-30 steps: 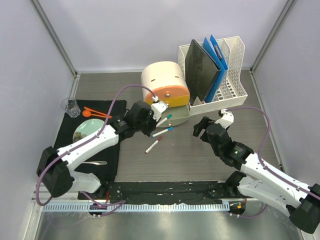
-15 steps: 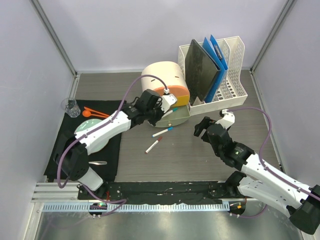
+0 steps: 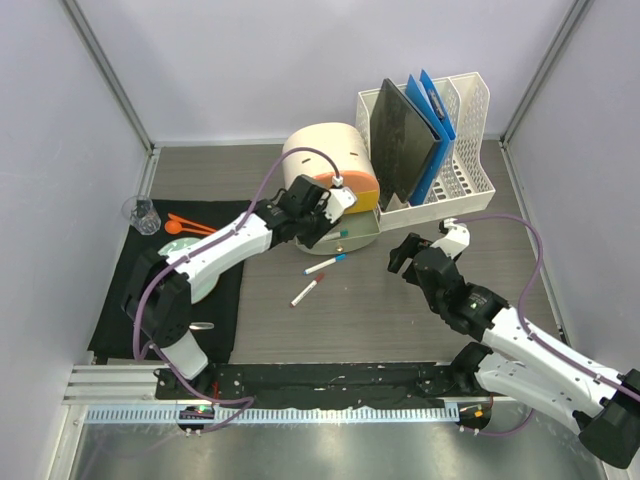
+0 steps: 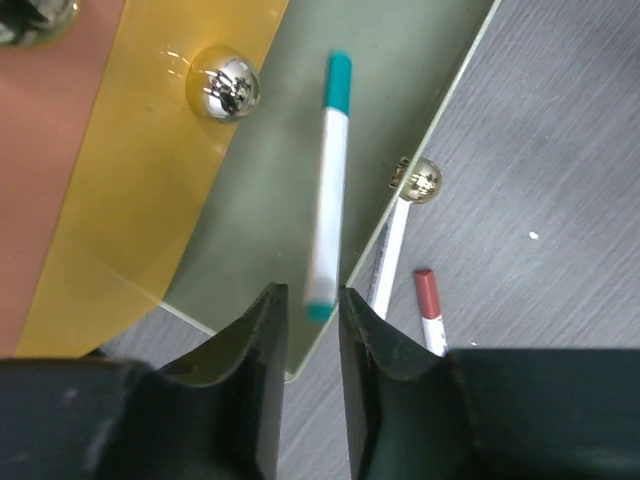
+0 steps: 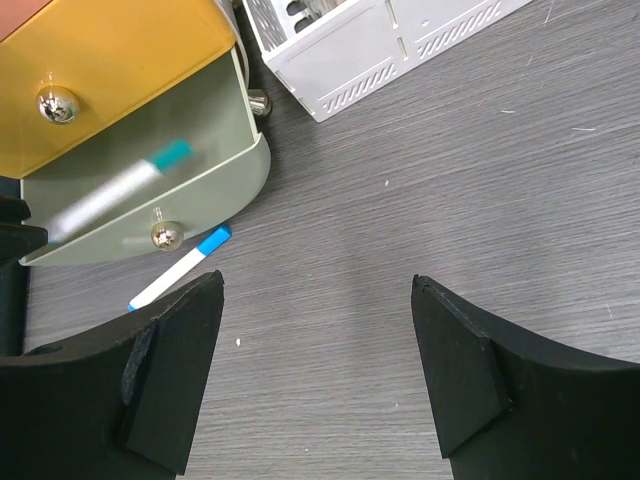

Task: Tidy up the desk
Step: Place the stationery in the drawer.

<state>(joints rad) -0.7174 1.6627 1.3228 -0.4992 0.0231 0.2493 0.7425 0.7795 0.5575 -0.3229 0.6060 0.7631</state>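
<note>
On the desk [image 3: 400,320] a cream drawer unit [image 3: 325,160] has its green drawer [image 3: 365,235] pulled out. My left gripper [image 3: 338,218] hovers over the drawer's near edge. Its jaws [image 4: 312,300] stand a little apart, open, and hold nothing. A teal-capped marker [image 4: 328,180] lies loose just beyond the fingertips, over the drawer's floor [image 4: 260,200]; it is blurred in the right wrist view [image 5: 120,190]. A blue-capped marker [image 3: 325,264] and a red-capped marker [image 3: 307,291] lie on the desk in front of the drawer. My right gripper [image 3: 428,243] hangs wide open over bare wood [image 5: 315,290].
A white file rack [image 3: 450,140] with dark and blue folders stands right of the drawer unit. At the left a black mat [image 3: 130,290] carries a plate [image 3: 170,260], orange spoons [image 3: 190,225], a glass [image 3: 142,213] and a metal spoon [image 3: 195,325].
My left gripper carried the teal marker from the desk up over the green drawer, then parted its jaws and let it go. The right arm has not moved.
</note>
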